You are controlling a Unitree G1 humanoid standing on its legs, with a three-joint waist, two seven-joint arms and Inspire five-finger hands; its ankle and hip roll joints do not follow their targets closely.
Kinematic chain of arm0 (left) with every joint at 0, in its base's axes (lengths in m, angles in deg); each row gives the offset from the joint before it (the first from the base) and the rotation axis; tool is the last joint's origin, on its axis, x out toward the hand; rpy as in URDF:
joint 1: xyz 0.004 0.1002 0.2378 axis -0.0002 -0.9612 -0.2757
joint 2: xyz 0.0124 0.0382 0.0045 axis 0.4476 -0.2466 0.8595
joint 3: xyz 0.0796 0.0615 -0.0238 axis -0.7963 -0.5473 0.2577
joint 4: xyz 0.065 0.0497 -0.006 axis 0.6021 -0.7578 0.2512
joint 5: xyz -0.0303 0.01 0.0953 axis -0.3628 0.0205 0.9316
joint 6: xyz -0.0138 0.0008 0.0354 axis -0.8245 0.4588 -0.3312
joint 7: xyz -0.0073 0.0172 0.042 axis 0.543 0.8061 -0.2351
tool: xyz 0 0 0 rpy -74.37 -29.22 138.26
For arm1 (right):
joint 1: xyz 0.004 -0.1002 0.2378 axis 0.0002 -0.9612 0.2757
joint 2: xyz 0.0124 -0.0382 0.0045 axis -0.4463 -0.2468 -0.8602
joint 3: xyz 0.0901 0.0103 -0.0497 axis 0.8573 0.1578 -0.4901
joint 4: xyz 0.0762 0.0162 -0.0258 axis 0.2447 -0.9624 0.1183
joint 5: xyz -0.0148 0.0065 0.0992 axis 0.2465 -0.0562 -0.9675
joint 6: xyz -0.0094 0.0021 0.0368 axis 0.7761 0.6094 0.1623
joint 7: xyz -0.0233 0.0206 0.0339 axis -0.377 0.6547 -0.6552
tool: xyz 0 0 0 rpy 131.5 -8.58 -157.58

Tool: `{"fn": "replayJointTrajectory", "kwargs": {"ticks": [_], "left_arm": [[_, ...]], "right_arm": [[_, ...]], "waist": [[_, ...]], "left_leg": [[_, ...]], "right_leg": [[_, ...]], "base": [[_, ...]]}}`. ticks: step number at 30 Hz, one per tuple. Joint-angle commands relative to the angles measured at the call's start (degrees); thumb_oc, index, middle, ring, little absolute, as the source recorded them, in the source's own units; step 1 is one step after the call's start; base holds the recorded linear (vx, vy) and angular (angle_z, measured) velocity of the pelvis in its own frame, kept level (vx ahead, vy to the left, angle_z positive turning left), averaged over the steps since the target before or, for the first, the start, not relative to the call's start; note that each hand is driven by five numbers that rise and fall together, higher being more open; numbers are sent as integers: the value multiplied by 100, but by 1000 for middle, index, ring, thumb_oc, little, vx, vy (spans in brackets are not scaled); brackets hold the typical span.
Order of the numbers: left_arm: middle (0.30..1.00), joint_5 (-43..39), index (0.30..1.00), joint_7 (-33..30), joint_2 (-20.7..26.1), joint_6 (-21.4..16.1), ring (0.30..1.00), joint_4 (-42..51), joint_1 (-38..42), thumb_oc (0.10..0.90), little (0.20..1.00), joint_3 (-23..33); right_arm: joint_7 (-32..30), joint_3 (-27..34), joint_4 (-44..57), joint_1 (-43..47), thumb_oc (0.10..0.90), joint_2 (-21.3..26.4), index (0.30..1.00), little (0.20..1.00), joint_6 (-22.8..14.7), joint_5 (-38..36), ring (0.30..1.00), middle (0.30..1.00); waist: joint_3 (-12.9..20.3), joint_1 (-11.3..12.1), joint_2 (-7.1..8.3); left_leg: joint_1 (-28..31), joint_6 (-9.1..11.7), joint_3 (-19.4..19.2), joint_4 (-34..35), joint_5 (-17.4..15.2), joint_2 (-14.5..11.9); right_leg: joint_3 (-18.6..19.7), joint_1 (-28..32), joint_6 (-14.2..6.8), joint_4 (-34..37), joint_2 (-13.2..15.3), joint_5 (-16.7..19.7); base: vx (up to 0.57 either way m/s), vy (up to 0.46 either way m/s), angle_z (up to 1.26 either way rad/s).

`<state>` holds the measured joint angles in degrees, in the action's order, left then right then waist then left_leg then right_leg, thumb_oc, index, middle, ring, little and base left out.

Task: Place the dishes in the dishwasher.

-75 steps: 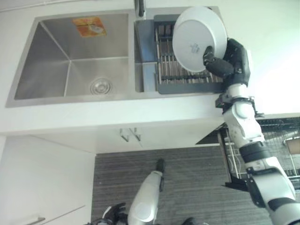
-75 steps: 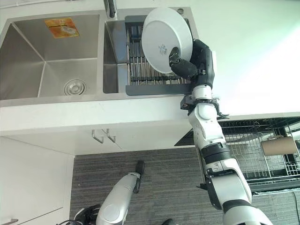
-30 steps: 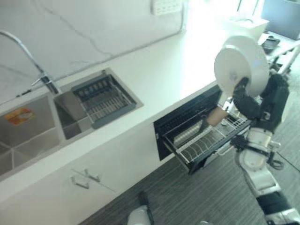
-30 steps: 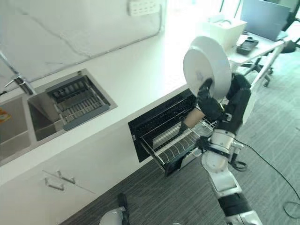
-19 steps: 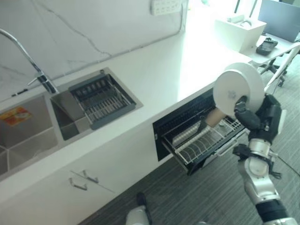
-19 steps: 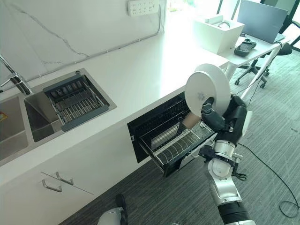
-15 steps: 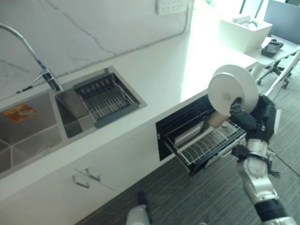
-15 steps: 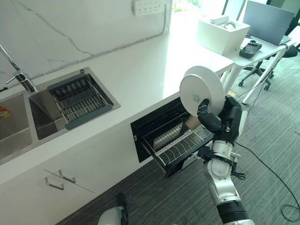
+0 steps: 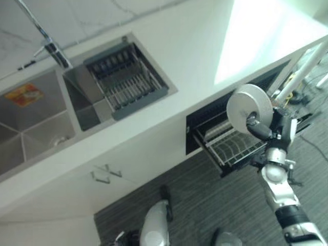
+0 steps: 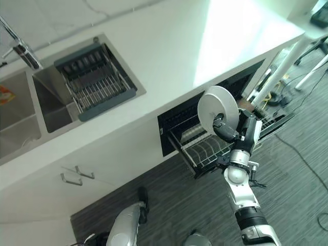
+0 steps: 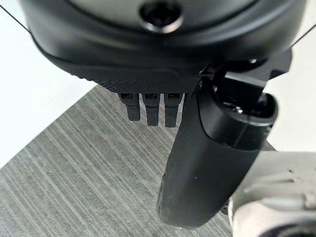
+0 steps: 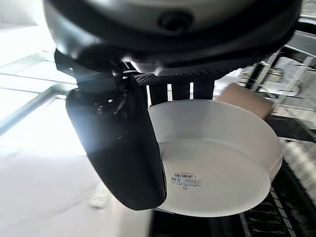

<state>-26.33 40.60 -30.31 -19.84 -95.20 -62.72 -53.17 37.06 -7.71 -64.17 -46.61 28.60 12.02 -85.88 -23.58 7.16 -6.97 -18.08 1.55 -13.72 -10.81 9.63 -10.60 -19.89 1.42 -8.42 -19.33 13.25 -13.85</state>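
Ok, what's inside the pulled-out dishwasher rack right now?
The rack looks like bare wire, with something pale at its back. The white plate in the right hand covers the rest.

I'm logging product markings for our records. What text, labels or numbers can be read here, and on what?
White dish in the right hand: small barcode sticker on its underside, print too small to read.
Sink: orange sticker on its wall, print too blurred to read.
Nothing else legible.

No print could be read: the small label (image 12: 186, 179) on the white plate (image 12: 222, 163) and the orange sticker (image 9: 23, 94) in the sink (image 9: 36, 134) were too small to make out.
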Motion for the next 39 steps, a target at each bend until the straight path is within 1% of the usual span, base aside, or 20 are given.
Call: {"fn": "replayJointTrajectory", "kwargs": {"ticks": [1,2,3,5,6,8,10,13,14,15,16,18,21,23,25,27,31,32,33,39], "left_arm": [[900,-284,900,44,189,-54,900,-17,-39,800,900,-149],[900,-292,900,56,197,-80,900,-14,-44,800,900,-146],[900,-293,900,59,204,-85,900,-11,-40,800,900,-145],[900,-314,900,69,207,-149,900,-36,-28,800,900,-170],[900,-315,900,74,207,-171,900,-47,-24,800,900,-185],[900,-303,900,85,223,-204,900,-19,-16,800,900,-216],[900,-311,900,138,273,-204,900,18,25,800,900,-256],[900,-343,900,180,306,-207,900,76,35,800,900,-270],[900,-356,900,189,315,-202,900,101,42,800,900,-270],[900,-354,900,210,345,-193,900,133,70,800,900,-274],[900,-339,900,214,381,-214,900,157,96,800,900,-281],[900,-300,900,238,435,-217,900,198,146,800,900,-284],[900,-267,900,264,516,-200,900,244,265,800,900,-355],[900,-288,900,272,553,-207,900,268,313,800,900,-409],[900,-326,900,255,561,-249,900,278,349,800,900,-461],[900,-394,900,264,585,-274,900,313,386,800,900,-506],[900,-544,900,309,629,-263,900,367,481,800,900,-547],[900,-566,900,304,630,-271,900,376,488,800,900,-559],[900,-602,900,292,623,-311,900,380,485,800,900,-578],[900,-741,900,267,609,-434,900,403,556,800,900,-701]], "right_arm": [[-143,244,404,734,400,253,300,300,-581,308,300,300],[-165,226,329,743,400,251,300,300,-561,361,300,300],[-170,228,321,750,400,246,300,300,-555,368,300,300],[-214,183,54,822,400,245,300,300,-517,414,300,300],[-207,161,-66,842,400,247,300,300,-509,396,300,300],[-188,132,-312,917,400,243,300,300,-528,402,300,300],[-165,112,-602,1152,400,348,300,300,-342,482,300,300],[-275,33,-746,1475,400,509,300,300,-96,881,300,300],[-376,-11,-746,1606,400,574,300,300,40,1010,300,300],[-532,-65,-745,1824,400,712,300,300,309,1289,300,300],[-627,-107,-771,2022,400,849,300,300,488,1410,300,300],[-747,-212,-826,2291,400,1022,300,300,699,1668,300,300],[-874,-496,-1007,2857,400,1390,300,300,1212,1992,300,300],[-960,-666,-1181,3101,400,1564,300,300,1391,2040,300,300],[-1078,-810,-1384,3356,400,1721,300,300,1517,2068,300,300],[-1239,-941,-1577,3607,400,1849,300,300,1614,2254,300,300],[-1404,-1312,-1841,3976,400,2048,300,300,1973,2887,300,300],[-1383,-1394,-1894,3985,400,2082,300,300,2066,2949,300,300],[-1399,-1498,-2011,3972,400,2110,300,300,2140,2833,300,300],[-1427,-1749,-2611,3845,400,1939,300,300,2232,2895,300,300]], "waist": [[118,81,169],[88,91,160],[69,93,101],[17,117,77],[-1,130,139],[-59,170,117],[-140,236,85],[-212,304,67],[-238,333,65],[-288,371,66],[-330,405,68],[-387,447,66],[-472,525,82],[-515,570,82],[-566,616,79],[-619,662,60],[-622,716,55],[-622,727,55],[-622,737,49],[-622,791,4]], "left_leg": [[420,183,579,-638,-1419,101],[407,182,584,-638,-1408,108],[347,129,562,-638,-1300,59],[324,129,572,-638,-1284,71],[380,183,595,-638,-1386,133],[347,179,617,-638,-1362,152],[299,171,661,-638,-1331,192],[263,168,684,-638,-1304,220],[242,163,683,-638,-1294,224],[210,150,686,-638,-1283,241],[182,138,690,-638,-1280,256],[143,121,689,-638,-1273,271],[93,86,694,-638,-1264,320],[64,70,707,-638,-1253,342],[23,58,720,-638,-1236,360],[-44,36,733,-638,-1211,391],[-255,3,710,-638,-1183,416],[-285,2,706,-638,-1181,416],[-337,-5,702,-638,-1173,415],[-590,-40,682,-638,-1143,432]], "right_leg": [[-376,0,391,-241,-87,-148],[-375,-6,395,-254,-86,-154],[-458,-52,437,-254,-115,-35],[-456,-73,446,-283,-115,-46],[-374,-29,401,-310,-69,-180],[-379,-54,405,-345,-61,-186],[-398,-111,408,-413,-51,-194],[-405,-155,400,-443,-42,-182],[-416,-169,396,-445,-34,-175],[-428,-211,384,-459,-30,-159],[-436,-252,374,-475,-28,-152],[-448,-313,363,-511,-17,-144],[-465,-410,342,-585,5,-125],[-471,-460,339,-630,18,-120],[-485,-516,339,-679,33,-114],[-492,-635,335,-784,58,-116],[-507,-902,304,-863,65,-83],[-514,-932,303,-868,60,-81],[-517,-987,306,-888,58,-78],[-525,-1331,314,-1058,75,-90]], "base": [[-35,16,2],[-32,16,3],[-93,40,4],[-16,13,5],[57,-21,4],[-3,-14,4],[-52,-3,5],[-32,3,5],[-66,-4,3],[-94,-14,5],[-101,-15,4],[-83,-7,1],[-58,-3,0],[-49,-5,1],[-52,-5,4],[-59,0,6],[-67,-6,3],[-26,-1,3],[-19,0,5],[-38,-8,12]]}}
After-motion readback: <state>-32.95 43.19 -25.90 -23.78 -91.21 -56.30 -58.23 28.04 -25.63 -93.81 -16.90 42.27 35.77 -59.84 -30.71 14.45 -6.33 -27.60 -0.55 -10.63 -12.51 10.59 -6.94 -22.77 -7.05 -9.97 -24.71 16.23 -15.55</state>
